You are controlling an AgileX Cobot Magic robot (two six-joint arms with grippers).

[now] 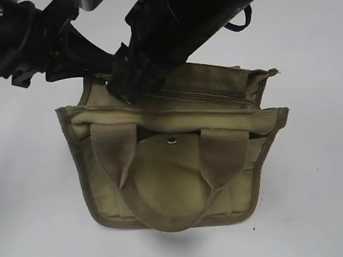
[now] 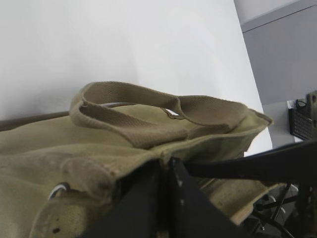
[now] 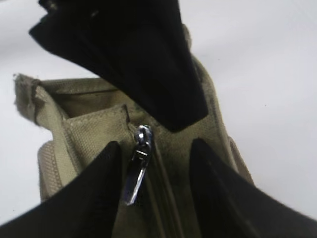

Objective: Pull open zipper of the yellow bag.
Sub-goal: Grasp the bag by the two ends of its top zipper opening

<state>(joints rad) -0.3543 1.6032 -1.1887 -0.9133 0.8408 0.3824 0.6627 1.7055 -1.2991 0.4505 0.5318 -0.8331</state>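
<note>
The yellow bag (image 1: 167, 181) stands on the white table with its handles (image 1: 113, 154) and snap flap toward me. Its zipper (image 1: 218, 93) runs along the top. My left gripper (image 2: 166, 161) is shut on the bag's top edge at one end, with a bit of fabric pinched at the fingertips. My right gripper (image 3: 157, 148) is open, one finger on each side of the zipper track. The silver pull tab (image 3: 138, 171) lies between them, close beside one finger (image 3: 96, 198). In the exterior view the right gripper (image 1: 133, 85) covers the bag's top edge just left of the middle.
The black body of my left gripper (image 3: 133, 59) hangs just beyond the pull tab. White table (image 1: 335, 174) surrounds the bag. A round silver snap button (image 1: 172, 141) sits on the flap. A black object (image 2: 299, 121) stands past the table's far edge.
</note>
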